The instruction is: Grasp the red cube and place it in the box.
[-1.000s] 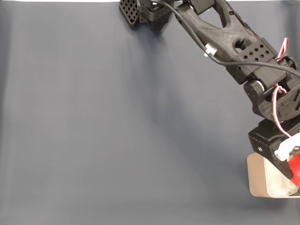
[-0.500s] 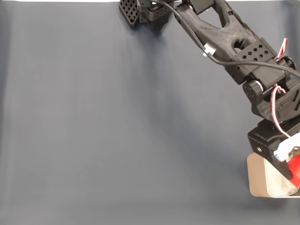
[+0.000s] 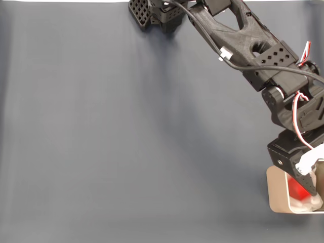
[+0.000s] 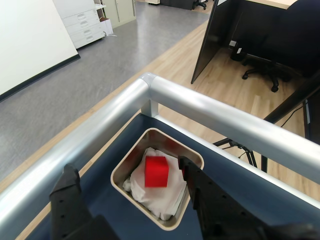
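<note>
The red cube [image 4: 156,171] lies on the white wrinkly padding inside the beige box [image 4: 121,176], free of my fingers. In the fixed view the red cube [image 3: 298,190] shows inside the box [image 3: 276,195] at the lower right edge of the table. My gripper [image 4: 127,175] hangs just above the box and is open. One black finger [image 4: 67,181] stands left of the box and the other black finger [image 4: 189,170] sits over its right rim. In the fixed view the gripper [image 3: 313,183] partly covers the box.
The box sits in a corner of the dark blue table surface [image 3: 126,142], close to the silver metal rail [image 4: 210,112] that borders it. The black arm [image 3: 243,40] reaches down from the top middle to the lower right. Beyond the rail lies an office floor.
The red cube was held between the fingers above the box. It has now dropped onto the padding inside, and the fingers stand apart. The arm itself has barely moved.
</note>
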Controlling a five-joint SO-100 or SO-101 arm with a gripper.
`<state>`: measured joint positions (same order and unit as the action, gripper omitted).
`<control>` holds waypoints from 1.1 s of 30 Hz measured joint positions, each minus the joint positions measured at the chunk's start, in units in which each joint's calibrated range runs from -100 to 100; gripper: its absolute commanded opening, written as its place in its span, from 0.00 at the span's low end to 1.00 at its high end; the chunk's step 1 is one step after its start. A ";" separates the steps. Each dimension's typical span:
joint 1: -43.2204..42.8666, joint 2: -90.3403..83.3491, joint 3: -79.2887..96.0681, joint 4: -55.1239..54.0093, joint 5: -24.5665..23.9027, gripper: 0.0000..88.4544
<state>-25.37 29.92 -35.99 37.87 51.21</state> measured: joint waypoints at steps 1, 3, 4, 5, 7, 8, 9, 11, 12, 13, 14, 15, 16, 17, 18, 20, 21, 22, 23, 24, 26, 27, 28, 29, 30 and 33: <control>0.00 0.00 -0.09 -0.16 0.00 0.52; -0.15 0.00 -0.09 -0.48 0.00 0.52; -0.15 0.00 -0.09 -0.56 0.00 0.52; -0.15 0.00 -0.09 -0.56 0.00 0.52; -0.07 0.00 -0.09 -0.72 0.00 0.52; -0.07 0.00 -0.09 -0.72 0.00 0.52; -0.07 0.00 -0.09 -0.72 0.00 0.52; -0.07 0.00 -0.09 -0.72 0.00 0.51; -0.15 0.00 -0.09 -0.72 0.00 0.51; -0.15 0.00 -0.09 -0.72 0.00 0.51; -0.07 0.00 -0.09 -0.72 0.00 0.51; 0.00 0.00 -0.09 -0.72 0.00 0.51; 0.00 0.00 -0.09 -0.72 0.00 0.51; 0.00 0.00 -0.09 -0.72 0.00 0.51; 0.00 0.00 -0.09 -0.72 0.00 0.51; 0.00 0.00 -0.09 -0.72 0.00 0.51; 0.00 0.00 -0.09 -0.72 0.00 0.51; 0.00 0.00 -0.09 -0.72 0.00 0.51; 0.00 0.00 -0.09 -0.72 0.00 0.51; 0.00 0.00 -0.09 -0.72 0.00 0.51; 0.00 0.00 -0.09 -0.72 0.00 0.51; 0.00 0.00 -0.09 -0.72 0.00 0.51; 0.00 0.00 -0.09 -0.72 0.00 0.50; 0.00 0.00 -0.09 -0.72 0.00 0.50; 0.00 0.00 -0.09 -0.72 0.00 0.50; 0.00 0.00 -0.09 -0.72 0.00 0.43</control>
<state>-25.37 29.92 -36.08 37.15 51.21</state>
